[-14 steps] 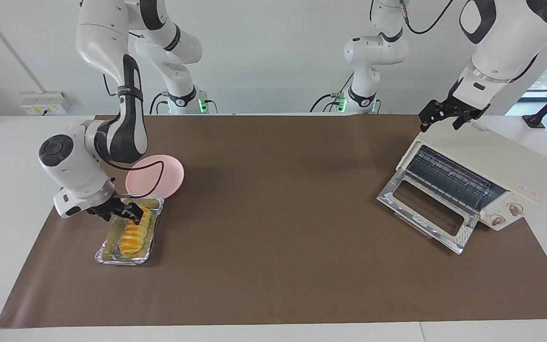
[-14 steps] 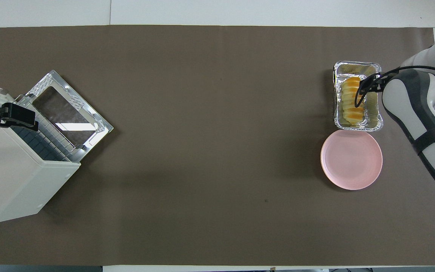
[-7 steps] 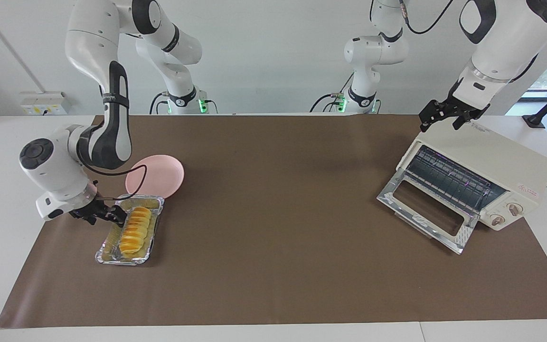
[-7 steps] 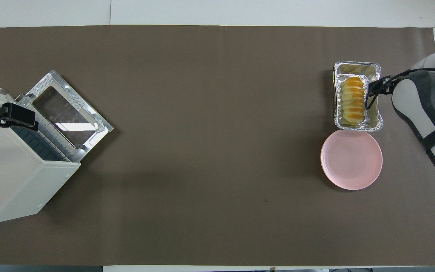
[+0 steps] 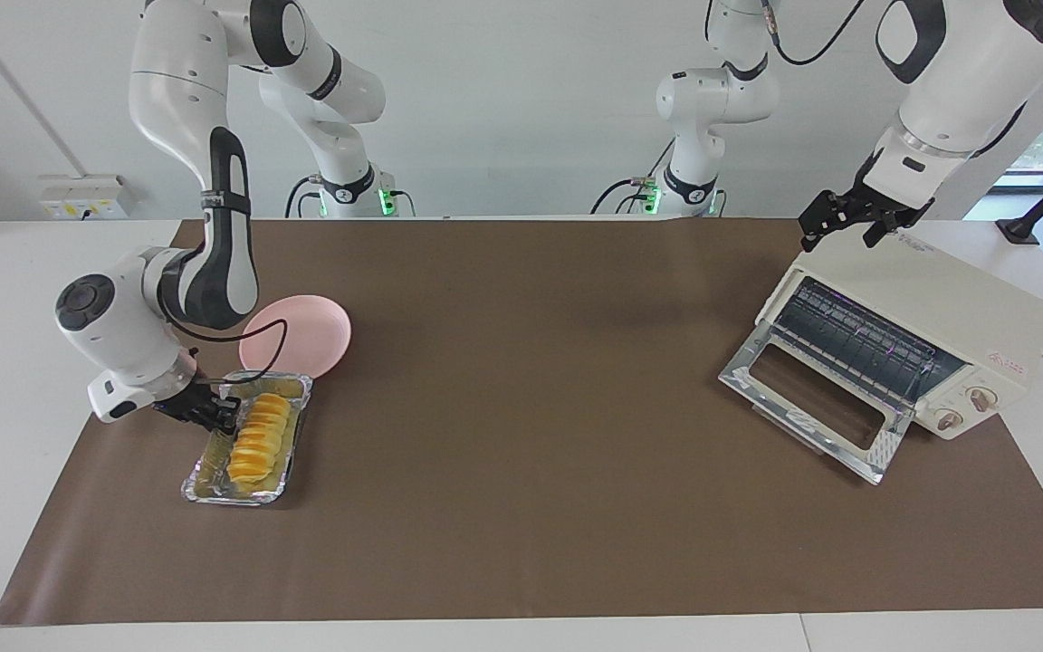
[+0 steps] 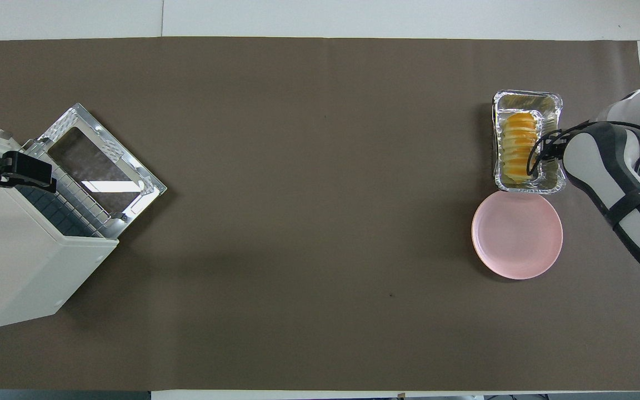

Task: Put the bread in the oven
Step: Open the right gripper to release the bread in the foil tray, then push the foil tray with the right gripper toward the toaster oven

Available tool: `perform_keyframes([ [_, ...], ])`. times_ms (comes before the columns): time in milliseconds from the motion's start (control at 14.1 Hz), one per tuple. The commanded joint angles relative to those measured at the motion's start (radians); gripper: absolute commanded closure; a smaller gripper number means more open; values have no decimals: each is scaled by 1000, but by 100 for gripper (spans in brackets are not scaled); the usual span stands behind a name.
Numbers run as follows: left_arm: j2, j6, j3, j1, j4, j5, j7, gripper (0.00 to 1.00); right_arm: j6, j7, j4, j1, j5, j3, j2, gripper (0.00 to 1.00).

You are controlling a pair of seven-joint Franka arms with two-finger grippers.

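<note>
The golden ridged bread (image 5: 259,439) (image 6: 516,147) lies lengthwise in a crinkled foil tray (image 5: 234,497) (image 6: 525,95) at the right arm's end of the table. My right gripper (image 5: 221,416) (image 6: 549,159) is down at the tray's long rim, on the side toward the table's end, with its fingers drawn together on that rim and beside the bread. The cream-white oven (image 5: 956,308) (image 6: 25,266) stands at the left arm's end, its glass door (image 5: 811,412) (image 6: 98,166) folded down open. My left gripper (image 5: 850,220) (image 6: 11,173) hangs open over the oven's top and waits.
A round pink plate (image 5: 304,335) (image 6: 517,234) lies next to the tray, nearer to the robots. Brown paper (image 5: 521,362) covers the table between tray and oven. The oven's wire rack (image 5: 856,340) shows inside the opening.
The right gripper drew back off the bread to the tray's rim, then shifted along it toward the plate and closed. The tray nudged slightly. The left arm stayed still.
</note>
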Motion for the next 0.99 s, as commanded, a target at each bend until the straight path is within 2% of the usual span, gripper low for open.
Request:
perform_keyframes([
  [0, -18, -8, -2, 7, -7, -9, 4, 0, 11, -47, -20, -17, 20, 10, -17, 100],
  [213, -18, -8, -3, 7, -7, -9, 4, 0, 2, -40, -3, -8, 23, 13, -20, 100],
  [426, -18, -8, -2, 7, -7, -9, 4, 0, -101, -34, 89, 32, 44, 21, -24, 100],
  [639, -18, -8, -3, 7, -7, -9, 4, 0, -139, 8, 147, 49, 67, 102, -53, 100],
  [781, -18, -8, -3, 7, -7, -9, 4, 0, -154, 78, 187, 137, 69, 116, -55, 100],
  [923, -18, -8, -3, 7, -7, -9, 4, 0, -176, 260, 215, 236, 67, 115, -53, 100],
])
